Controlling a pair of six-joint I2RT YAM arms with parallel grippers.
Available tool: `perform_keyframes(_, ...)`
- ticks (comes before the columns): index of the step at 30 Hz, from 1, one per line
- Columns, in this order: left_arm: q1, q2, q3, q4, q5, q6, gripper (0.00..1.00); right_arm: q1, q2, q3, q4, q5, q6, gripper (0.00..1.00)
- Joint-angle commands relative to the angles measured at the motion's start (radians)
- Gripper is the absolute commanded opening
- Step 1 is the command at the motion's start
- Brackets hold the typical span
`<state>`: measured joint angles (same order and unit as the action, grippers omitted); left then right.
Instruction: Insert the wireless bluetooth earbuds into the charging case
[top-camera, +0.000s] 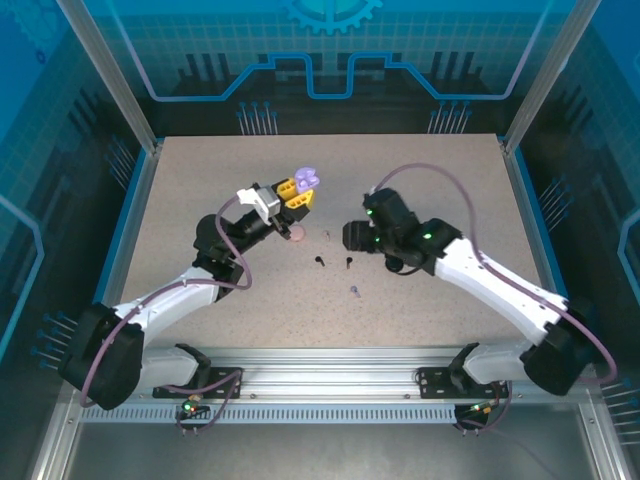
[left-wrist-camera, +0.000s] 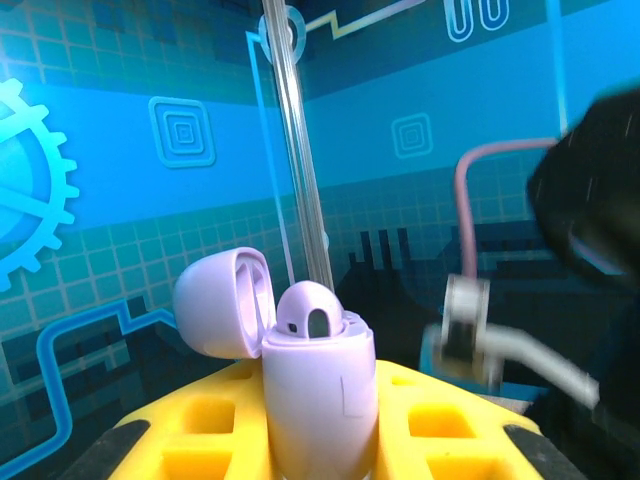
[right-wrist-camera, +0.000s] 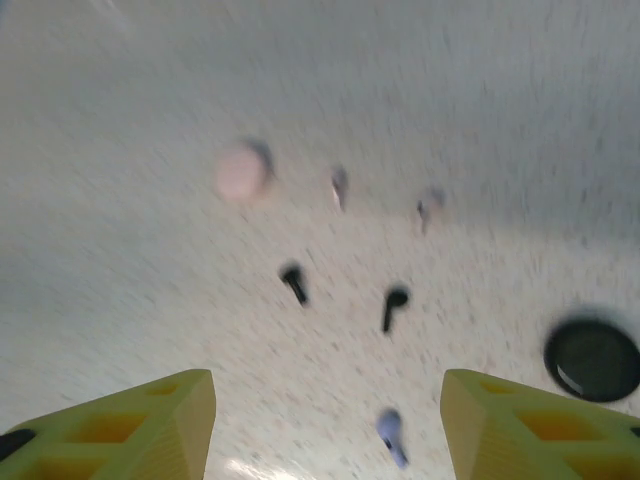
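Observation:
My left gripper (top-camera: 298, 191) is raised above the table and shut on an open lavender charging case (top-camera: 307, 180). In the left wrist view the case (left-wrist-camera: 318, 385) stands upright between the yellow fingers (left-wrist-camera: 195, 420), its lid (left-wrist-camera: 215, 305) swung back to the left. One lavender earbud (left-wrist-camera: 310, 315) sits in it. My right gripper (right-wrist-camera: 325, 410) hangs open over the table with nothing between its fingers. Below it lie a lavender earbud (right-wrist-camera: 392, 432), two black earbuds (right-wrist-camera: 294, 282) (right-wrist-camera: 393, 303) and two pale pink earbuds (right-wrist-camera: 339, 185) (right-wrist-camera: 430, 205). In the top view the right gripper (top-camera: 353, 238) is just right of the loose earbuds (top-camera: 348, 264).
A round pale pink case (right-wrist-camera: 240, 172) lies on the table beyond the black earbuds, under the left gripper in the top view (top-camera: 297, 233). A round black case (right-wrist-camera: 591, 359) lies to the right. The speckled table (top-camera: 200, 200) is walled by a blue enclosure.

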<state>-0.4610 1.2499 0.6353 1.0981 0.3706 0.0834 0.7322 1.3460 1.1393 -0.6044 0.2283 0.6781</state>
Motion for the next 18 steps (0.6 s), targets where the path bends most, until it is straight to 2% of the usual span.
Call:
perform_keyframes(1, -0.003, -0.043, -0.021, 0.056, -0.032, -0.013, 0.00, 0.042, 0.054, -0.026, -0.041, -0.002, 0.002, 0.59)
perform_keyframes(11, -0.003, -0.076, -0.045, 0.051, -0.046, -0.035, 0.00, 0.066, 0.207, -0.103, -0.004, -0.055, -0.072, 0.47)
perform_keyframes(18, -0.004, -0.074, -0.043, 0.051, -0.044, -0.030, 0.00, 0.080, 0.304, -0.101, 0.008, -0.084, -0.093, 0.42)
